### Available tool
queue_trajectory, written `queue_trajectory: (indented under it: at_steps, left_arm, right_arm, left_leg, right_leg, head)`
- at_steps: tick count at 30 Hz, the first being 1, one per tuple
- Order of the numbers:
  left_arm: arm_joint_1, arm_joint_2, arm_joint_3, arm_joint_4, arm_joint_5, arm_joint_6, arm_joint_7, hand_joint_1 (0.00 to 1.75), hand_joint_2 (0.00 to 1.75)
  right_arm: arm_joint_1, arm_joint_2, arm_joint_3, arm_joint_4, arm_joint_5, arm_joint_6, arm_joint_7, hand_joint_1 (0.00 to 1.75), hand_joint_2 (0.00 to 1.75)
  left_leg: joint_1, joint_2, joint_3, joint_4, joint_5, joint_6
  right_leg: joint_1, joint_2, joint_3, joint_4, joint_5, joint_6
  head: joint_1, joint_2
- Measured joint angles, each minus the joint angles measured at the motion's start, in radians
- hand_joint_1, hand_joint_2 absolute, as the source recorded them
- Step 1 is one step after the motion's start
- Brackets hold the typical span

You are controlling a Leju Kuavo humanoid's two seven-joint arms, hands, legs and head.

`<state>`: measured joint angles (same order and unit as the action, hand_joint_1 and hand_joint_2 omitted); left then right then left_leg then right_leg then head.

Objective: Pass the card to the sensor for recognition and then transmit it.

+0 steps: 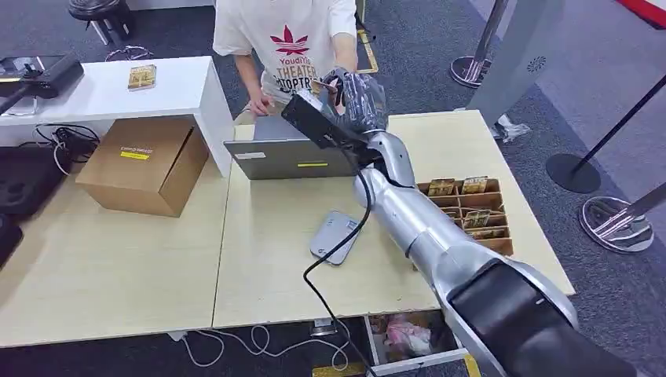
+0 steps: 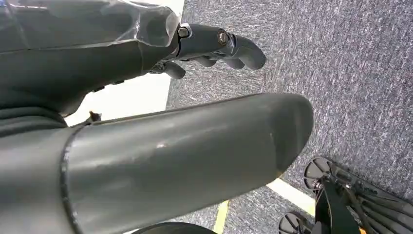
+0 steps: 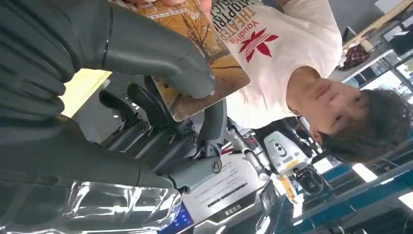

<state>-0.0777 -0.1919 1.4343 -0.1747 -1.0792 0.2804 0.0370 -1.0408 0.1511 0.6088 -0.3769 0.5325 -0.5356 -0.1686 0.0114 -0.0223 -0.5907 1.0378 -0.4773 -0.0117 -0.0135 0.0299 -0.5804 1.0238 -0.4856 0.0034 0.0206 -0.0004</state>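
My right arm reaches across the table toward a person (image 1: 287,39) in a white T-shirt. My right hand (image 1: 357,98) holds a yellow-brown picture card (image 1: 318,86) up in front of them. In the right wrist view the thumb (image 3: 156,53) presses the card (image 3: 207,53) against the dark fingers, and the person's fingertips touch the card's far edge. The grey flat sensor (image 1: 336,236) lies on the table below my forearm, with a cable passing over it. My left hand (image 2: 209,46) hangs beside the floor, fingers loosely apart and holding nothing.
A wooden tray (image 1: 503,236) with several cards stands at the table's right. A laptop (image 1: 290,157) sits in front of the person, and a cardboard box (image 1: 141,165) is to its left. The white side table (image 1: 102,94) carries another card (image 1: 142,76). Barrier posts (image 1: 573,169) stand at the right.
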Motion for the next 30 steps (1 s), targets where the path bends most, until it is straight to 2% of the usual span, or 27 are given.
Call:
queue_trajectory:
  at_steps: [4, 5, 6, 12, 22, 30]
  left_arm:
    - [0.001, 0.0, 0.0, 0.0, 0.003, 0.001, 0.0, 0.0, 0.0]
    - [0.001, 0.0, 0.0, 0.0, 0.005, 0.001, 0.0, 0.0, 0.0]
    - [0.001, 0.0, 0.0, 0.0, 0.007, 0.002, 0.001, 0.0, 0.0]
    - [0.003, 0.0, 0.0, 0.0, 0.014, 0.003, 0.0, 0.0, 0.0]
    - [0.01, -0.003, 0.007, 0.0, 0.023, -0.003, -0.028, 0.0, 0.0]
    - [0.013, -0.007, 0.012, 0.0, 0.034, -0.003, -0.042, 0.0, 0.0]
  right_arm:
    - [0.0, 0.0, -0.001, 0.003, 0.005, 0.001, 0.004, 1.75, 1.75]
    - [0.0, 0.0, -0.001, 0.004, 0.005, 0.001, 0.004, 1.03, 1.75]
    - [0.0, 0.0, -0.001, 0.005, 0.006, 0.001, 0.006, 0.0, 1.75]
    - [0.001, 0.008, -0.001, 0.009, 0.012, 0.002, 0.003, 0.0, 1.75]
    - [0.027, 0.003, -0.058, -0.021, -0.013, 0.0, -0.1, 0.0, 1.75]
    - [0.065, -0.018, -0.092, -0.08, -0.011, 0.011, -0.124, 0.0, 1.75]
  left_leg:
    - [0.0, 0.0, 0.0, 0.0, 0.0, 0.0]
    - [0.0, 0.0, 0.0, 0.0, 0.0, 0.0]
    - [0.0, 0.0, 0.0, 0.0, 0.0, 0.0]
    - [0.0, 0.0, 0.0, 0.0, 0.0, 0.0]
    - [0.0, 0.0, 0.0, 0.0, 0.0, 0.0]
    - [0.0, 0.0, 0.0, 0.0, 0.0, 0.0]
  right_leg:
    - [0.0, 0.0, 0.0, 0.0, 0.0, 0.0]
    - [0.0, 0.0, 0.0, 0.0, 0.0, 0.0]
    - [0.0, 0.0, 0.0, 0.0, 0.0, 0.0]
    - [0.0, 0.0, 0.0, 0.0, 0.0, 0.0]
    - [0.0, 0.0, 0.0, 0.0, 0.0, 0.0]
    - [0.0, 0.0, -0.001, 0.0, 0.0, 0.0]
  head:
    - [0.0, 0.0]
    - [0.0, 0.0]
    - [0.0, 0.0]
    - [0.0, 0.0]
    - [0.0, 0.0]
    - [0.0, 0.0]
